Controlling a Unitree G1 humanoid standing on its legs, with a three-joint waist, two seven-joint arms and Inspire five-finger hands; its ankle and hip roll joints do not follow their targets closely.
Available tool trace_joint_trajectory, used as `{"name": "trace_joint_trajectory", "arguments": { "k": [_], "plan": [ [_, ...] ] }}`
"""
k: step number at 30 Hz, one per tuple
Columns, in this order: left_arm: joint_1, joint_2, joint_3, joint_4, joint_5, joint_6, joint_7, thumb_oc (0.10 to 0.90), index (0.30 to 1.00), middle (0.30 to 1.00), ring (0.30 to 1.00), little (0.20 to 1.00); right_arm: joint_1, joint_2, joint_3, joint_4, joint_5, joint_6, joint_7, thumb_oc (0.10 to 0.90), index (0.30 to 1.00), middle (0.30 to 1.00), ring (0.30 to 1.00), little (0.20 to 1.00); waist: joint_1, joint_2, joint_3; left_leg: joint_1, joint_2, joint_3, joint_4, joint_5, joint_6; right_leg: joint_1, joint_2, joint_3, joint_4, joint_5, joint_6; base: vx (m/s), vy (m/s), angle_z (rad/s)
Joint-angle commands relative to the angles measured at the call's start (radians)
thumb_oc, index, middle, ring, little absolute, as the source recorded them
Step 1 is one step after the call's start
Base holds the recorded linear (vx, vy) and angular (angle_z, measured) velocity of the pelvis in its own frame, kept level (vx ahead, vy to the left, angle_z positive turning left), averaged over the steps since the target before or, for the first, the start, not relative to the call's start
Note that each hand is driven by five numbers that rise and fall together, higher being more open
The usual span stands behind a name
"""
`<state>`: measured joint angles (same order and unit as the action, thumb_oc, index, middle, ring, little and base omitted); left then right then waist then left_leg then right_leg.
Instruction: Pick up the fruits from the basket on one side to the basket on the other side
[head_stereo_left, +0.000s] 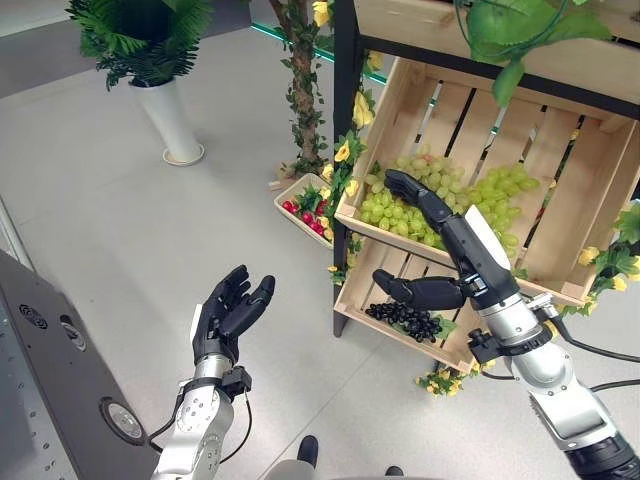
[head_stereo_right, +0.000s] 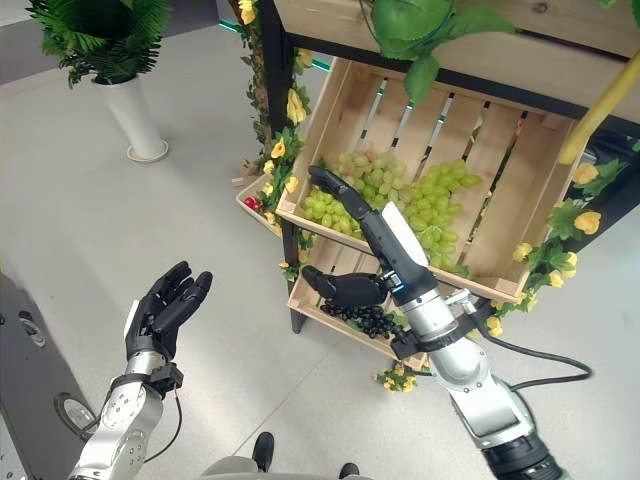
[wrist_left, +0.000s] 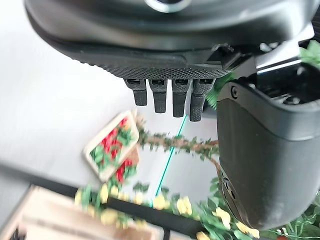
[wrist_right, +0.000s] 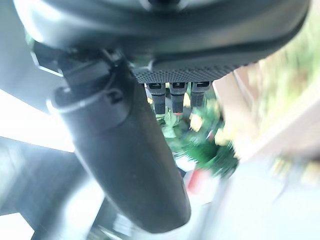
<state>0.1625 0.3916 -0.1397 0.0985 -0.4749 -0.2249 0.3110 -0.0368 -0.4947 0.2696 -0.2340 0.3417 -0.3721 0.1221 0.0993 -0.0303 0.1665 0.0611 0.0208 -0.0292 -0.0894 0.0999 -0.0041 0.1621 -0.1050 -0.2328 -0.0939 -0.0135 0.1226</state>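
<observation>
- No readable writing on any crate or fruit that you could use.
- Green grapes (head_stereo_left: 440, 195): pale green bunches piled in the upper wooden crate (head_stereo_left: 590, 190), which is tilted toward you on the shelf rack (head_stereo_left: 346, 150).
- Black grapes (head_stereo_left: 405, 320): small dark cluster on green leaves in the lower crate (head_stereo_left: 365, 290).
- Right robot hand (head_stereo_left: 440, 225): open, fingers straight out over the green grapes, thumb spread low in front of the lower crate; gripping nothing.
- Left robot hand (head_stereo_left: 228, 312): open, relaxed, palm facing inward over the floor (head_stereo_left: 150, 240), well apart from the rack, empty.
- Small tray of red fruit (head_stereo_left: 305, 208) on the floor by the rack; probably cherries or strawberries, too small to tell.
- Potted fern in a white vase (head_stereo_left: 170, 120), far left.
</observation>
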Motion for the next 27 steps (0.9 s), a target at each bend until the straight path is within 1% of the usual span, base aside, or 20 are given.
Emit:
{"name": "trace_joint_trajectory", "arguments": {
  "k": [1, 2, 4, 5, 6, 7, 8, 9, 10, 11, 12, 13, 14, 15, 16, 18, 19, 23, 25, 27],
  "plan": [
    [-0.065, 0.035, 0.072, -0.025, 0.067, -0.062, 0.073, 0.8, 0.9, 0.9, 0.9, 0.9, -0.068, 0.038, 0.087, -0.007, 0.128, 0.002, 0.136, 0.8, 0.9, 0.9, 0.9, 0.9, 0.041, 0.002, -0.054, 0.042, 0.002, -0.029, 0.002, -0.104, -0.008, 0.039, 0.034, -0.057, 0.01, -0.033, -0.095, -0.05, -0.169, 0.0],
    [-0.062, 0.035, 0.075, -0.022, 0.064, -0.064, 0.079, 0.8, 0.9, 0.9, 0.9, 0.9, -0.07, 0.043, 0.095, 0.001, 0.125, 0.004, 0.138, 0.8, 0.9, 0.9, 0.9, 0.9, 0.044, 0.003, -0.052, 0.039, 0.004, -0.031, 0.002, -0.1, -0.012, 0.039, 0.037, -0.06, 0.007, -0.033, -0.098, -0.1, -0.228, 0.11],
    [-0.049, 0.026, 0.089, -0.015, 0.047, -0.069, 0.114, 0.8, 0.9, 0.9, 0.9, 0.9, -0.086, 0.063, 0.133, 0.041, 0.146, 0.068, 0.171, 0.8, 0.9, 0.9, 0.9, 0.9, 0.06, 0.01, -0.04, -0.015, 0.01, -0.046, 0.002, -0.052, -0.037, 0.029, 0.047, -0.078, 0.007, -0.035, -0.111, -0.16, -0.15, 0.21],
    [-0.048, 0.025, 0.091, -0.015, 0.042, -0.073, 0.114, 0.8, 0.9, 0.9, 0.9, 0.9, -0.09, 0.064, 0.14, 0.049, 0.158, 0.08, 0.172, 0.8, 0.9, 0.9, 0.9, 0.9, 0.062, 0.011, -0.035, -0.032, 0.011, -0.043, 0.002, -0.041, -0.043, 0.026, 0.049, -0.082, 0.007, -0.035, -0.112, -0.19, -0.091, 0.33],
    [-0.049, 0.022, 0.093, -0.01, 0.02, -0.082, 0.112, 0.8, 0.9, 0.9, 0.9, 0.9, -0.091, 0.067, 0.148, 0.068, 0.19, 0.098, 0.185, 0.8, 0.9, 0.9, 0.9, 0.9, 0.062, 0.013, -0.022, -0.055, 0.021, 0.009, 0.002, -0.027, -0.057, 0.024, 0.052, -0.102, 0.007, -0.035, -0.113, -0.18, -0.032, 0.46],
    [-0.064, 0.015, 0.088, 0.014, 0.007, -0.085, 0.091, 0.8, 0.9, 0.9, 0.9, 0.9, -0.076, 0.068, 0.14, 0.081, 0.212, 0.117, 0.191, 0.8, 0.9, 0.9, 0.9, 0.9, 0.042, 0.01, -0.008, -0.045, 0.039, 0.135, 0.002, -0.016, -0.066, 0.029, 0.047, -0.149, 0.007, -0.028, -0.107, -0.13, -0.019, 0.67],
    [-0.073, 0.01, 0.086, 0.024, 0.003, -0.083, 0.073, 0.8, 0.9, 0.9, 0.9, 0.9, -0.068, 0.066, 0.135, 0.08, 0.216, 0.126, 0.182, 0.8, 0.9, 0.9, 0.9, 0.9, 0.033, 0.005, -0.004, -0.034, 0.045, 0.191, 0.033, -0.034, -0.07, 0.039, 0.042, -0.162, 0.007, -0.029, -0.101, -0.14, 0.051, 1.26],
    [-0.112, 0.001, 0.068, 0.043, 0.001, -0.073, 0.049, 0.8, 0.9, 0.9, 0.9, 0.9, -0.05, 0.052, 0.119, 0.073, 0.244, 0.159, 0.181, 0.8, 0.9, 0.9, 0.9, 0.9, 0.001, -0.013, 0.004, -0.05, 0.06, 0.32, 0.17, -0.089, -0.05, 0.036, 0.013, -0.221, 0.019, -0.014, -0.098, -0.09, 0.047, 1.38],
    [-0.117, 0.0, 0.065, 0.045, 0.004, -0.073, 0.052, 0.8, 0.9, 0.9, 0.9, 0.9, -0.048, 0.051, 0.117, 0.073, 0.249, 0.165, 0.19, 0.8, 0.9, 0.9, 0.9, 0.9, -0.003, -0.014, 0.004, -0.054, 0.062, 0.327, 0.182, -0.096, -0.048, 0.034, 0.011, -0.227, 0.022, -0.014, -0.097, -0.16, 0.118, 1.78],
    [-0.147, -0.006, 0.031, 0.071, 0.029, -0.085, 0.044, 0.8, 0.9, 0.9, 0.9, 0.9, -0.042, 0.037, 0.106, 0.098, 0.268, 0.161, 0.221, 0.8, 0.9, 0.9, 0.9, 0.9, -0.028, -0.021, 0.006, -0.041, 0.092, 0.416, 0.274, -0.136, -0.038, 0.025, -0.012, -0.275, 0.049, -0.018, -0.102, -0.08, 0.105, 1.23],
    [-0.152, -0.007, 0.024, 0.076, 0.032, -0.087, 0.042, 0.8, 0.9, 0.9, 0.9, 0.9, -0.043, 0.037, 0.105, 0.101, 0.269, 0.159, 0.223, 0.8, 0.9, 0.9, 0.9, 0.9, -0.033, -0.019, 0.006, -0.031, 0.091, 0.424, 0.256, -0.146, -0.033, 0.021, -0.015, -0.28, 0.057, -0.018, -0.099, -0.1, 0.258, 1.27],
    [-0.172, -0.006, -0.014, 0.112, 0.03, -0.094, 0.042, 0.8, 0.9, 0.9, 0.9, 0.9, -0.042, 0.041, 0.106, 0.113, 0.28, 0.162, 0.233, 0.8, 0.9, 0.9, 0.9, 0.9, -0.057, 0.002, -0.002, 0.044, 0.081, 0.46, 0.115, -0.146, -0.024, 0.004, -0.021, -0.298, 0.084, -0.021, -0.081, -0.04, 0.206, 0.93],
    [-0.176, -0.007, -0.02, 0.118, 0.031, -0.094, 0.044, 0.8, 0.9, 0.9, 0.9, 0.9, -0.041, 0.043, 0.106, 0.115, 0.28, 0.16, 0.234, 0.8, 0.9, 0.9, 0.9, 0.9, -0.058, 0.007, -0.002, 0.058, 0.076, 0.452, 0.086, -0.133, -0.025, 0.004, -0.02, -0.296, 0.089, -0.024, -0.079, -0.03, 0.265, 1.41],
    [-0.201, -0.004, -0.043, 0.145, 0.019, -0.076, 0.049, 0.8, 0.9, 0.9, 0.9, 0.9, -0.04, 0.061, 0.101, 0.122, 0.336, 0.178, 0.236, 0.8, 0.9, 0.9, 0.9, 0.9, -0.06, 0.023, -0.008, 0.083, 0.062, 0.411, 0.023, -0.103, -0.033, 0.005, -0.014, -0.29, 0.098, -0.031, -0.069, 0.0, 0.124, 1.36],
    [-0.21, -0.003, -0.045, 0.149, 0.013, -0.075, 0.044, 0.8, 0.9, 0.9, 0.9, 0.9, -0.043, 0.068, 0.097, 0.124, 0.354, 0.185, 0.235, 0.8, 0.9, 0.9, 0.9, 0.9, -0.058, 0.025, -0.01, 0.085, 0.057, 0.398, 0.015, -0.098, -0.034, 0.007, -0.013, -0.291, 0.095, -0.029, -0.065, 0.0, 0.16, 1.27],
    [-0.228, -0.009, -0.038, 0.122, 0.052, -0.087, 0.064, 0.8, 0.9, 0.9, 0.9, 0.9, -0.051, 0.117, 0.089, 0.149, 0.386, 0.181, 0.236, 0.8, 0.9, 0.9, 0.9, 0.9, -0.037, 0.025, -0.018, 0.087, 0.039, 0.349, 0.002, -0.109, -0.027, 0.016, -0.012, -0.301, 0.084, -0.026, -0.059, 0.02, 0.142, 0.7],
    [-0.207, -0.011, -0.021, 0.11, 0.046, -0.104, 0.082, 0.8, 0.9, 0.9, 0.9, 0.9, -0.031, 0.153, 0.084, 0.152, 0.392, 0.19, 0.248, 0.8, 0.9, 0.9, 0.9, 0.9, -0.028, 0.023, -0.028, 0.094, 0.033, 0.349, 0.002, -0.12, -0.025, 0.027, -0.015, -0.315, 0.06, -0.01, -0.049, 0.05, 0.137, 0.43],
    [-0.144, -0.023, 0.024, 0.06, 0.033, -0.096, 0.081, 0.8, 0.9, 0.9, 0.9, 0.9, 0.01, 0.197, 0.079, 0.15, 0.358, 0.22, 0.252, 0.8, 0.9, 0.9, 0.9, 0.9, -0.008, 0.018, -0.041, 0.097, 0.013, 0.32, 0.002, -0.138, -0.007, 0.035, -0.024, -0.32, 0.066, -0.015, -0.049, 0.09, 0.178, 0.21],
    [-0.118, -0.026, 0.031, 0.036, 0.055, -0.088, 0.068, 0.8, 0.9, 0.9, 0.9, 0.9, 0.027, 0.205, 0.075, 0.158, 0.367, 0.231, 0.258, 0.8, 0.9, 0.9, 0.9, 0.9, 0.001, 0.016, -0.042, 0.096, -0.001, 0.31, 0.002, -0.147, 0.005, 0.028, -0.037, -0.327, 0.113, -0.02, -0.047, 0.1, 0.245, 0.0],
    [-0.109, -0.022, 0.023, 0.024, 0.075, -0.078, 0.056, 0.8, 0.9, 0.9, 0.9, 0.9, 0.04, 0.222, 0.073, 0.16, 0.384, 0.245, 0.228, 0.8, 0.9, 0.9, 0.9, 0.9, -0.003, 0.023, -0.031, 0.094, -0.03, 0.289, 0.002, -0.154, 0.043, -0.033, -0.105, -0.315, 0.329, 0.03, -0.025, 0.1, 0.325, 0.09]
  ]
}}
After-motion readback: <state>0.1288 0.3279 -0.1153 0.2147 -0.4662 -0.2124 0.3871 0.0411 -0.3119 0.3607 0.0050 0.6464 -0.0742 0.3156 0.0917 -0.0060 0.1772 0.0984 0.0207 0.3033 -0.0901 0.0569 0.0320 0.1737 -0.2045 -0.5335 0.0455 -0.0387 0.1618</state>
